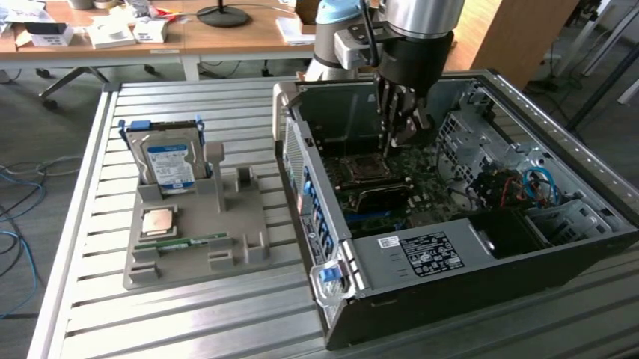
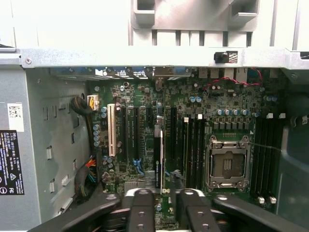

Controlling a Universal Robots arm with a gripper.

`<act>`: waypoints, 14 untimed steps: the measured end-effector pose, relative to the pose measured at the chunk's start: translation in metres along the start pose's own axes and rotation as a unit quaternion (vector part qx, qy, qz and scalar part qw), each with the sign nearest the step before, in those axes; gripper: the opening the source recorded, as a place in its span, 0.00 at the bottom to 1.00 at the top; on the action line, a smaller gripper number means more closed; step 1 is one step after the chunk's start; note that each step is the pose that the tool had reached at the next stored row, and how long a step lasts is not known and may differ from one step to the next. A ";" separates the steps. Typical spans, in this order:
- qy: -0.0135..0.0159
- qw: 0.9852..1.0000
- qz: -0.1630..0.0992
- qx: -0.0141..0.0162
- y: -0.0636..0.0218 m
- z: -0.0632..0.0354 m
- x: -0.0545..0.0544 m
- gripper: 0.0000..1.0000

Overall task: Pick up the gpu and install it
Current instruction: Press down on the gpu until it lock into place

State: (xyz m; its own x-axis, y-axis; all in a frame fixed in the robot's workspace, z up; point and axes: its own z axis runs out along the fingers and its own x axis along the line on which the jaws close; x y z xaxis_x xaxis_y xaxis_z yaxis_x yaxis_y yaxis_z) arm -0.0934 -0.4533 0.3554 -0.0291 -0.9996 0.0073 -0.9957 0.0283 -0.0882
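Observation:
The gpu [image 2: 160,159] shows edge-on as a thin dark card standing upright in a motherboard slot, between the white slot [image 2: 112,130] and the memory slots. My gripper [image 2: 165,194] hangs just above its near end, inside the open computer case [image 1: 559,138]. The two black fingers [image 2: 143,208] stand apart, and the gap between them is wider than the card's edge. The card lines up with that gap, closer to one finger. In the exterior view the gripper [image 1: 402,138] reaches down into the case over the motherboard, above the processor socket [image 1: 364,168].
A grey holder tray [image 1: 239,224] on the exterior view's left carries a hard drive [image 1: 170,161], a processor [image 1: 160,222] and a green memory stick [image 1: 185,243]. Coloured cables [image 1: 519,183] and drive bays crowd the case on the exterior view's right. The slatted metal table [image 1: 150,321] surrounds everything.

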 end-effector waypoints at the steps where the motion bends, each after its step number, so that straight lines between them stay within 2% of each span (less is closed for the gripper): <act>1: 0.000 1.000 0.000 0.000 0.0000 0.0000 0.000 0.26; 4: 0.000 1.000 0.000 0.000 0.0000 0.0000 0.000 0.11; 11: 0.000 1.000 0.000 0.000 -0.0002 0.0000 0.000 0.11; 12: 0.000 1.000 0.000 -0.003 -0.0012 0.0000 0.000 0.11; 13: 0.000 1.000 0.000 -0.009 -0.0023 0.0001 0.000 0.11; 14: 0.000 1.000 0.000 -0.016 -0.0034 0.0003 0.000 0.11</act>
State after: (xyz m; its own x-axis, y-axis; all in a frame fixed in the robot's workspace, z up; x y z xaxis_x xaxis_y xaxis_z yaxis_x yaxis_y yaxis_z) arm -0.0900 -0.4532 0.3553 -0.0288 -0.9996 0.0083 -0.9980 0.0283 -0.0564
